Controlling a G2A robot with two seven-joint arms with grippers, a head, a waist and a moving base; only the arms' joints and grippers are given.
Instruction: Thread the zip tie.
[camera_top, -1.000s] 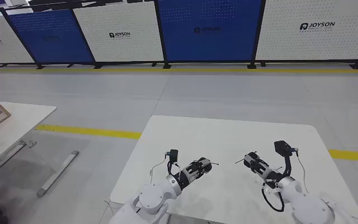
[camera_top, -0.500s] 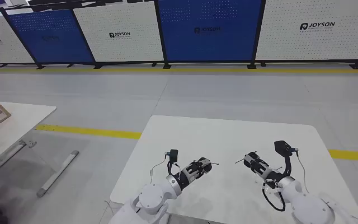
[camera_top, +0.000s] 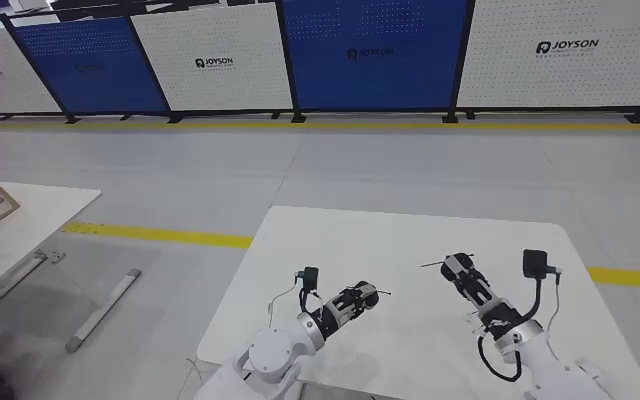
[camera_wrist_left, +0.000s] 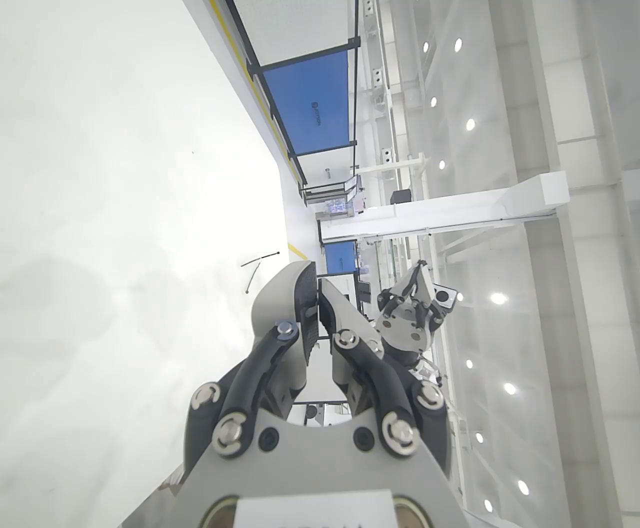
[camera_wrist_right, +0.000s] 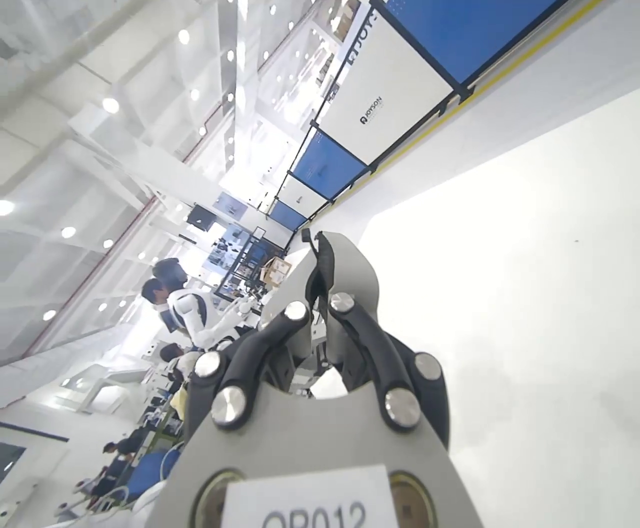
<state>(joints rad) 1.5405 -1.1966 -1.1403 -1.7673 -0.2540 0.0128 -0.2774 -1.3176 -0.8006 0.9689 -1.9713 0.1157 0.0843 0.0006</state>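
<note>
Right tool (camera_top: 452, 262), pinching the zip tie (camera_top: 431, 264), has swung farther forward.

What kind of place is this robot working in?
Probably a factory-style hall used for robot work: blue and white partition panels fence off the floor, a yellow floor line runs past the white table, and rows of ceiling lights sit high overhead.

Top view: from above the arms, down over the white rectangular table (camera_top: 400, 235) toward the blue and white panel fence (camera_top: 370, 55). Left wrist view: close behind the left grey metal gripper (camera_wrist_left: 318, 277), low across the table, facing the right grey metal gripper (camera_wrist_left: 419, 267). Right wrist view: equally close, tilted up toward the same fence.
</note>
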